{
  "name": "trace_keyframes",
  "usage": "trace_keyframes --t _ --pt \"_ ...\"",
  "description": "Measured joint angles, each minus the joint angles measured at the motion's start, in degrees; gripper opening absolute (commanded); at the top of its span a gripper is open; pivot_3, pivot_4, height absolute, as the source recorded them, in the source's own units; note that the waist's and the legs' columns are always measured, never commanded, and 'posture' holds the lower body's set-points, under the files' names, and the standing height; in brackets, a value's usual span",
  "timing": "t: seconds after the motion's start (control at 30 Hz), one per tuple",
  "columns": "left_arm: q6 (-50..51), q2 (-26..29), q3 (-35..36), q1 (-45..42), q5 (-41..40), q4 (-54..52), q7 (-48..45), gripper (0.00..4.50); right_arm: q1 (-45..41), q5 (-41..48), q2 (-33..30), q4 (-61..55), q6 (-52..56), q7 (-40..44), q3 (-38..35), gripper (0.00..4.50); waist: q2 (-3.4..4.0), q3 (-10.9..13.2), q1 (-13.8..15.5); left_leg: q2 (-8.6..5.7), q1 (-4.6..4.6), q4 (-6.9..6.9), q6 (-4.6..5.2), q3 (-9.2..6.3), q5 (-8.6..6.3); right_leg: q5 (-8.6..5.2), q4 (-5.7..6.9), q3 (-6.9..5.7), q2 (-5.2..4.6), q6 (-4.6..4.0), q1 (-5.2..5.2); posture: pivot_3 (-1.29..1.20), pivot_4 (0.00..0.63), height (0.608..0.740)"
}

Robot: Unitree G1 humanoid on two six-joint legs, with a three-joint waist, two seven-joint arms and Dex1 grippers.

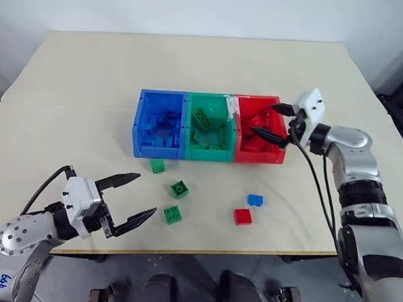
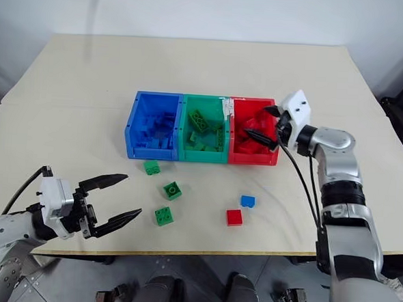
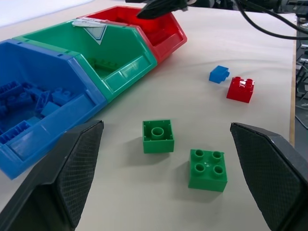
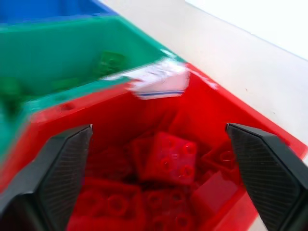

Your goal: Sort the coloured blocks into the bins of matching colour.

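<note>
The bins stand joined in a row at mid-table: blue [image 1: 157,149], green [image 1: 208,153] and red [image 1: 258,156], each holding several blocks of its own colour. In front of them lie three loose green blocks [image 1: 158,165] [image 1: 179,189] [image 1: 172,214], a blue block [image 1: 255,200] and a red block [image 1: 242,216]. My right gripper [image 1: 275,121] hangs open over the red bin's right side, and a red block [image 4: 168,156] lies in the bin below its fingers. My left gripper [image 1: 133,198] is open and empty near the front left, just left of the nearest green block [image 3: 208,169].
The beige table [image 1: 82,82] has bare room behind and to the left of the bins. Its front edge runs close in front of the loose blocks. A white label [image 4: 161,79] sits on the wall between the green and red bins.
</note>
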Motion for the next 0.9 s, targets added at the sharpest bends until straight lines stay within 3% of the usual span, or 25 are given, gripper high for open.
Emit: trace_keyframes --t 0.2,0.33,0.43,0.63,0.9 --pt "-0.76 0.30 -6.05 -6.76 2.72 6.96 -3.58 4.50 19.79 9.29 -9.06 -19.58 8.34 7.01 -7.79 4.47 0.02 0.00 0.99 0.00 0.07 0.01 -0.01 0.11 -0.02 0.01 0.01 0.07 0.04 0.00 0.03 0.00 0.150 0.740" --pt "-0.59 -0.10 -11.04 -12.85 3.96 11.43 -6.25 4.50 34.93 7.52 -14.32 -24.98 1.38 9.99 -11.99 4.47 0.03 -0.01 1.14 0.04 0.16 0.01 -0.04 0.21 -0.04 0.01 0.01 0.17 0.12 0.00 0.05 0.00 0.150 0.740" --pt "-1.38 -0.97 -13.10 -16.75 5.06 14.29 -6.95 4.50 40.94 5.82 -15.95 -24.85 -3.29 11.42 -13.10 4.47 0.03 -0.02 0.85 0.06 0.25 0.01 -0.04 0.34 -0.04 0.02 0.03 0.29 0.14 0.01 0.05 0.00 0.150 0.740" --pt "-4.50 -1.46 -15.34 -19.24 6.09 16.42 -9.39 4.50 40.23 5.25 -16.02 -25.80 -3.50 11.62 -10.65 4.47 0.03 -0.02 -0.61 0.18 0.32 0.01 -0.09 0.39 -0.01 0.05 0.08 0.37 0.24 -0.05 0.01 0.00 0.150 0.740" --pt "-5.75 0.62 -12.02 -14.24 6.10 15.91 -8.96 4.50 32.18 4.00 -11.60 -30.62 5.46 10.36 1.90 4.47 0.03 -0.02 -0.11 0.14 0.22 0.10 -0.08 0.24 -0.02 0.06 0.08 0.34 0.19 -0.06 0.01 0.00 0.150 0.740"
